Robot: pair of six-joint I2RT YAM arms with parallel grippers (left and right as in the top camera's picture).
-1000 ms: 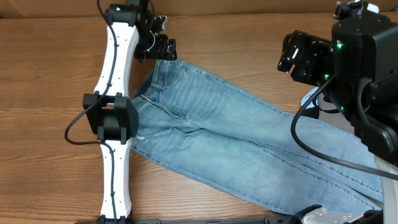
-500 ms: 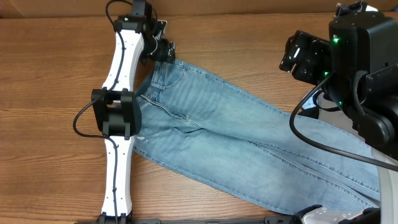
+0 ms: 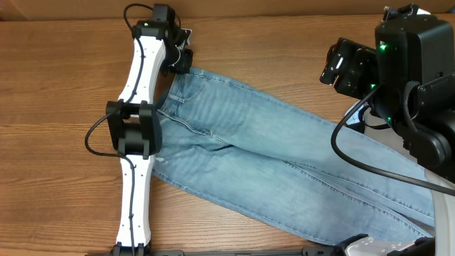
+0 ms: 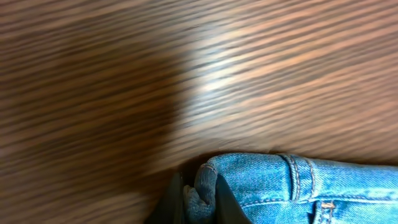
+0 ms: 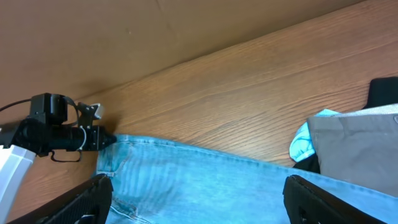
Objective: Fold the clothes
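Observation:
The light-blue jeans (image 3: pixel 284 163) lie flat across the table, waistband at the back left and legs running to the front right. My left gripper (image 3: pixel 182 61) is shut on the far corner of the waistband. In the left wrist view a bunched fold of the jeans (image 4: pixel 292 186) is pinched between the two dark fingers (image 4: pixel 171 202) of that gripper (image 4: pixel 200 205). My right gripper (image 3: pixel 340 65) hangs open above the table at the back right, off the cloth. Its wrist view looks down over the jeans (image 5: pixel 205 180), and this gripper (image 5: pixel 199 202) has its fingers (image 5: pixel 74 202) wide apart.
A folded grey garment (image 5: pixel 354 143), a pale-blue one (image 5: pixel 305 140) and a black one (image 5: pixel 382 93) lie at the right, beside the jeans' legs. A cardboard wall (image 5: pixel 93 37) bounds the back of the wooden table (image 3: pixel 57 142). The right arm's body (image 3: pixel 416 78) covers the right side.
The left gripper has shut on the waistband corner, after standing open just beside it, and has moved down. The right arm has hardly moved.

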